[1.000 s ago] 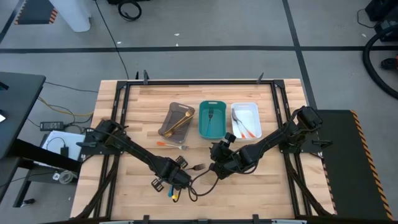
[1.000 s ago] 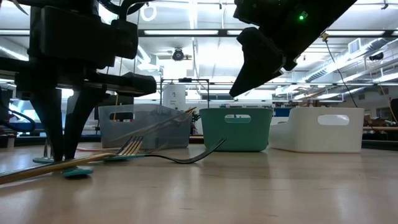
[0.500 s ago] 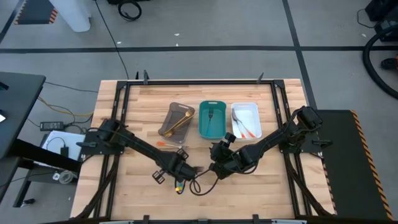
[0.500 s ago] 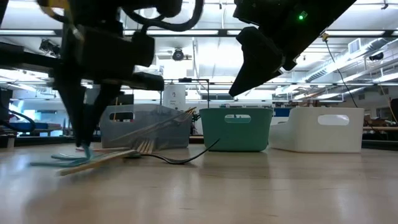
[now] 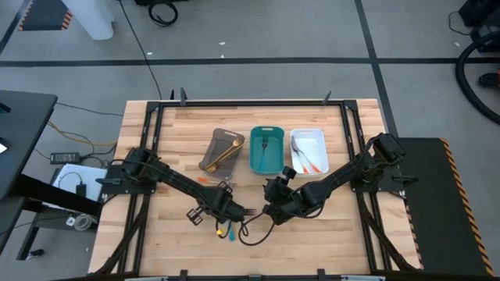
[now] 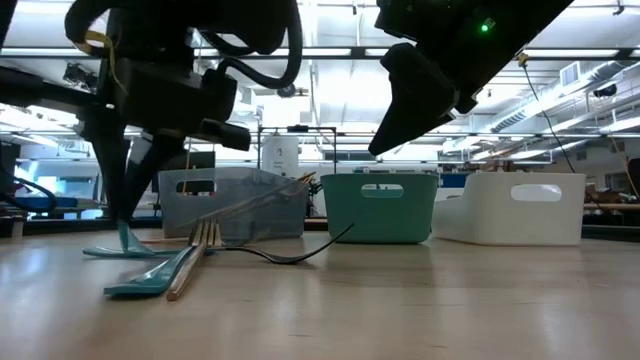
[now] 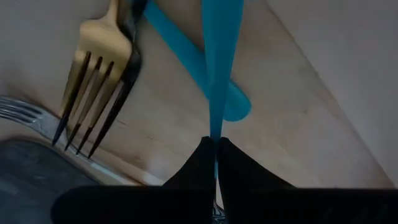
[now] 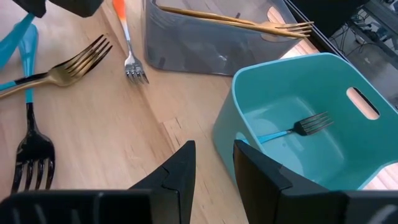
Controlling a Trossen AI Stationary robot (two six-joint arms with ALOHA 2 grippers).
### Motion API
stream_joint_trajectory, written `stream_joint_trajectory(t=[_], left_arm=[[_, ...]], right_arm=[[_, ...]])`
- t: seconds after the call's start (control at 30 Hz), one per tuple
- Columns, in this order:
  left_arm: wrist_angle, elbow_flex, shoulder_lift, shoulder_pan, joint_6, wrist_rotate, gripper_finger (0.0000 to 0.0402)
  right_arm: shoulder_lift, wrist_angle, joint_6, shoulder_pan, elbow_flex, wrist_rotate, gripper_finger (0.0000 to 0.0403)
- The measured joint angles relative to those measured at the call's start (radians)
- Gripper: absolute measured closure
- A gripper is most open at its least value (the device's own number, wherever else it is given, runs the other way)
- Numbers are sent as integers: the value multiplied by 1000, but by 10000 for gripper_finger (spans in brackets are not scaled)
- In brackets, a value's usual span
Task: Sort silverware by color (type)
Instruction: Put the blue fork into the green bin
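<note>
Trays sit across the table: grey (image 5: pixel 223 150), teal (image 5: pixel 266 150), white (image 5: pixel 308 150). Right gripper (image 8: pixel 213 165), fingers parted and empty, hovers nearest teal. Left gripper (image 7: pixel 214 144) pinches a blue handle (image 7: pixel 219 56) by its end, steeply tilted, tip down among loose forks near the front edge; teal lies beyond.

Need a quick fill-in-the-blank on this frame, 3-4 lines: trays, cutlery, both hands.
1. The left hand is shut on a piece of cutlery with a ____ handle.
2. The fork lying inside the teal tray has a ____ handle.
3. The right hand hangs with its fingers ____, holding nothing.
4. The gold cutlery already sorted lies in the ____ tray.

Missing words: blue; blue; open; grey-brown
</note>
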Motion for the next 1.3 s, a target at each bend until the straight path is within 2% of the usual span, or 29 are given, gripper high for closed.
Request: stream_joint_trajectory(t=[0.2, 0.3, 0.53, 0.8, 1.07, 1.3], left_arm=[[-30, 0, -1, -1, -2, -1, 390], [-46, 0, -1, -1, -4, -26, 390], [-67, 9, -1, -1, -33, -81, 390], [-140, 150, -4, 18, -50, -100, 390], [-151, 264, -4, 52, 35, -164, 390], [-149, 284, -4, 80, 154, -197, 390]], right_arm=[[0, -13, 1, 0, 0, 3, 288], [0, -76, 30, 9, 0, 24, 288], [-14, -302, 231, 32, 0, 84, 288], [-28, -455, 422, 39, 0, 109, 288], [-39, -595, 589, 75, 1, 116, 288], [-57, -651, 687, 129, 0, 136, 288]])
